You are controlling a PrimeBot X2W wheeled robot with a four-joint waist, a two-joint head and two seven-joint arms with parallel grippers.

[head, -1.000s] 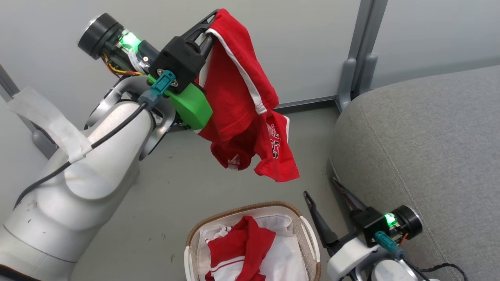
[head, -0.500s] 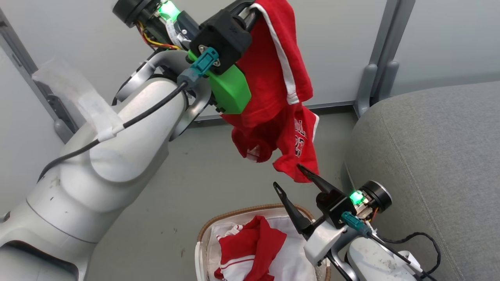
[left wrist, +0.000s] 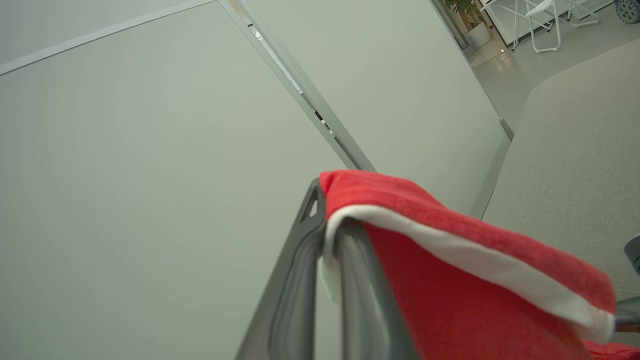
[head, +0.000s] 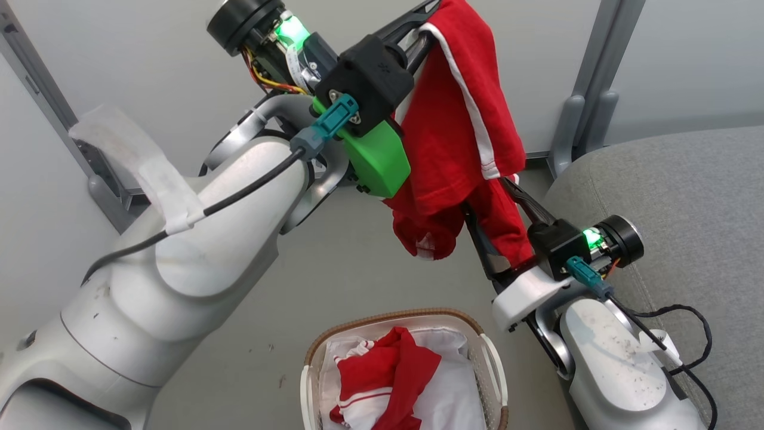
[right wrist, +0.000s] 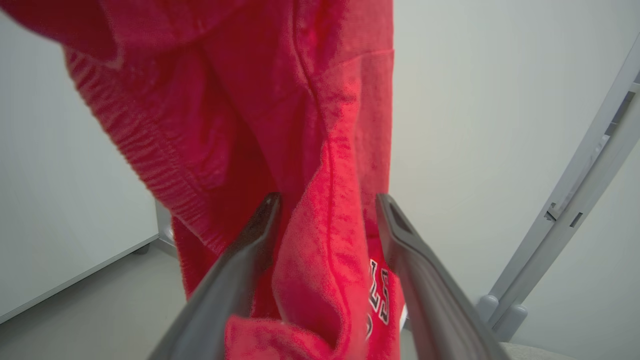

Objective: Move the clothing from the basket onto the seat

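left tool (head: 418, 27) grips soft red jersey (head: 453, 143); right tool (right wrist: 325, 200), wide around its hem, must close before carrying to adjacent grey woven seat (head: 686, 191).

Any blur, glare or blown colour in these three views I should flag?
Head view: sharp, evenly lit, no hard shadows; green wrist light blooms slightly. Left wrist view: left gripper soft toward the bottom edge, red jersey mildly smeared. Right wrist view: jersey very close, grainy, oversaturated; its lettering soft but partly legible.
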